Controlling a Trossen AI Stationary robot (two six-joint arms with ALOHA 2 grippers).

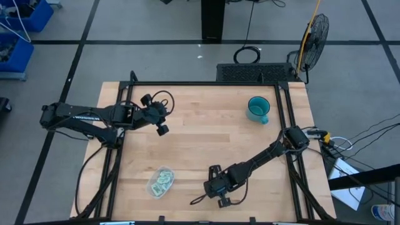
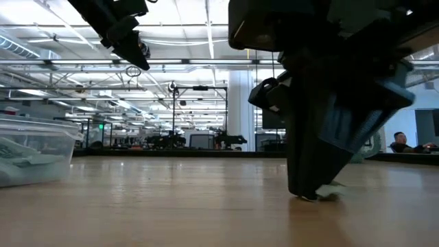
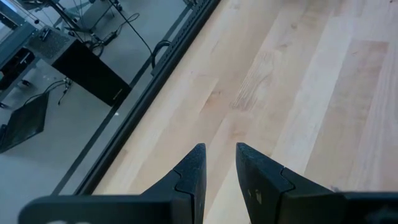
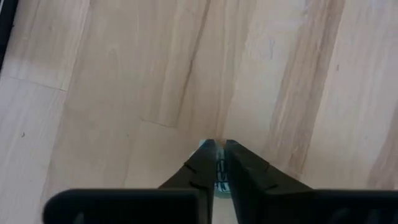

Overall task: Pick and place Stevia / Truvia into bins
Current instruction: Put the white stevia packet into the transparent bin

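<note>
Sachet [image 4: 217,174] of pale green and white paper sits pinched between the fingers of the right gripper [image 4: 217,163], right at the tabletop near the front edge of the table [image 1: 206,137]. In the low view the right gripper's tips touch the wood with a sliver of pale paper showing beside them. Its long axis cannot be told, since only a thin strip shows between the jaws, which stand nearly closed on it.

From there the bin [image 1: 160,182] lies to the robot's left, well apart, at about the same depth on the table, so my judgement is that the coming move is a lift and a sideways carry toward it. Several sachets already lie inside the clear tub.

Farther off, the left gripper [image 1: 161,128] hangs raised over the left middle of the table, fingers slightly parted and holding nothing. The right arm is clearly nearer to both sachet and bin. 1 teal mug [image 1: 257,109] stands at the far right.
</note>
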